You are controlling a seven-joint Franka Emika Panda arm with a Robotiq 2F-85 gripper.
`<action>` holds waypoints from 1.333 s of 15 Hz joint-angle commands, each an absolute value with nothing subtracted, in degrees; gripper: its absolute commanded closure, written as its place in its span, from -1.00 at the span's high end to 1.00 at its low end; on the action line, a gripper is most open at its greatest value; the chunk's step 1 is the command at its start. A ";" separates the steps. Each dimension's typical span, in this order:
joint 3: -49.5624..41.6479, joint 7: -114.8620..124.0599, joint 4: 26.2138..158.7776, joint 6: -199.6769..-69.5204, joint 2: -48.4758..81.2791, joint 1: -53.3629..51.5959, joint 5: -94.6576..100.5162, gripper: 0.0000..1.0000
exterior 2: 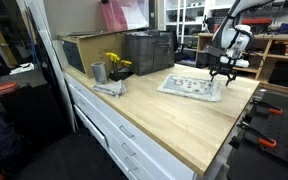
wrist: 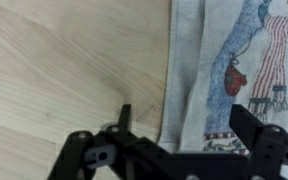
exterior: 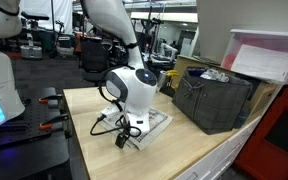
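The pincer (wrist: 179, 110) is spread wide with nothing between its fingers, and it hangs low over the near end of a printed cloth (wrist: 224, 60) that lies flat on the wooden bench (wrist: 64, 60). In the wrist view the cloth's hemmed side edge runs straight up the picture, passing between the two fingers. One finger (wrist: 124, 115) stands over bare wood and the other (wrist: 246, 125) over the printed figure with its striped scarf. The edge therefore lies square to the line along which the fingers would meet, a little nearer the finger over the wood. Nearly all the fabric spreads away to the far side of that edge. In both exterior views the pincer (exterior: 127, 133) (exterior 2: 222, 74) points straight down at the end of the cloth (exterior: 152, 122) (exterior 2: 189, 86). The cloth's long axis appears to run along the bench (exterior 2: 164, 125) away from the arm, towards the dark crate (exterior 2: 149, 50), and a dark holder (exterior 2: 98, 72) of yellow-handled tools (exterior 2: 116, 63) stands well apart beyond it. Whether the fingertips already touch the fabric or the wood cannot be told from these views; they look close above it.
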State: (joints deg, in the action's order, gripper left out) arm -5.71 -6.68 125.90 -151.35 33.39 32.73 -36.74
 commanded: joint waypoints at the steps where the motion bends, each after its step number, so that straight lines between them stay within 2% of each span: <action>1: -4.30 -9.01 124.66 -149.28 33.53 34.23 -38.80 1.00; 20: -0.88 -18.54 126.72 -145.94 32.93 33.10 -48.92 1.00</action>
